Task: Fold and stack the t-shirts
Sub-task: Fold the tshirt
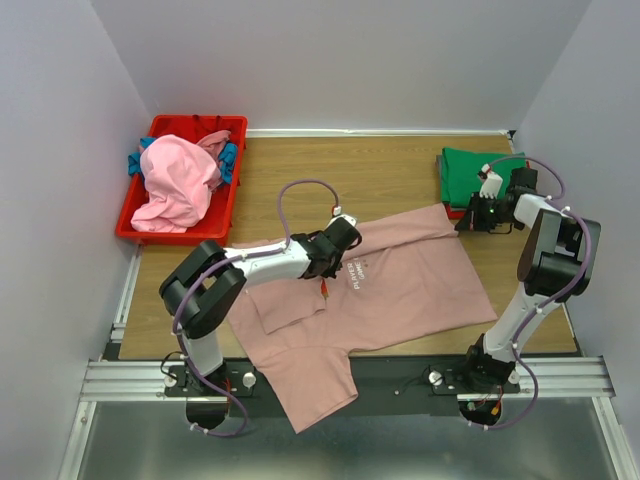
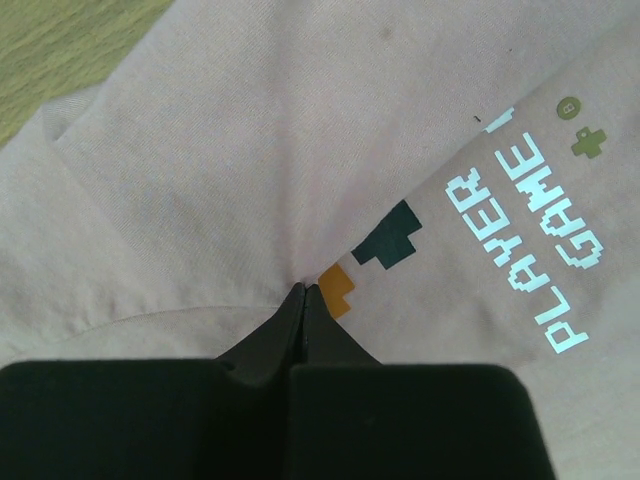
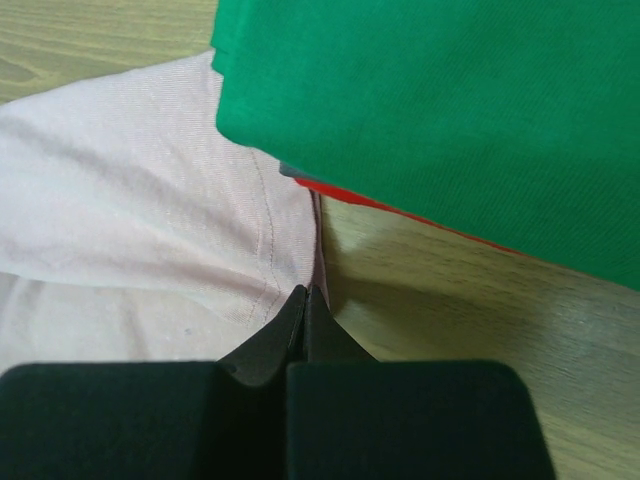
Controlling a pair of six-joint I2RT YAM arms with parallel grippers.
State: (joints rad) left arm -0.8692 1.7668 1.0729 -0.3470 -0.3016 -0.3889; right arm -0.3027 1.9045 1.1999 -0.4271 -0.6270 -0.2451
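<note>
Left gripper (image 2: 303, 292) and right gripper (image 3: 307, 292) pinched the unfolded dusty-pink printed t-shirt (image 1: 420, 285). A folded green t-shirt (image 1: 475, 170) was stacked; heaped t-shirts (image 1: 180, 185) remained.

- The top external camera sits high above and behind the arm bases. It faces forward and down, far enough back to take in the whole wooden table (image 1: 400, 180), from the red bin (image 1: 180, 122) to the green t-shirt (image 1: 475, 170).
- The left wrist camera sits right behind the left gripper (image 2: 303, 290). It looks steeply down, very close onto the dusty-pink t-shirt (image 2: 250, 150) and its white "PLAYER GAME" text (image 2: 540, 250).
- The right wrist camera sits behind the right gripper (image 3: 305, 292), low and close, looking down onto the table.
- All three views share the dusty-pink t-shirt; the top and right wrist views share the green t-shirt.
</note>
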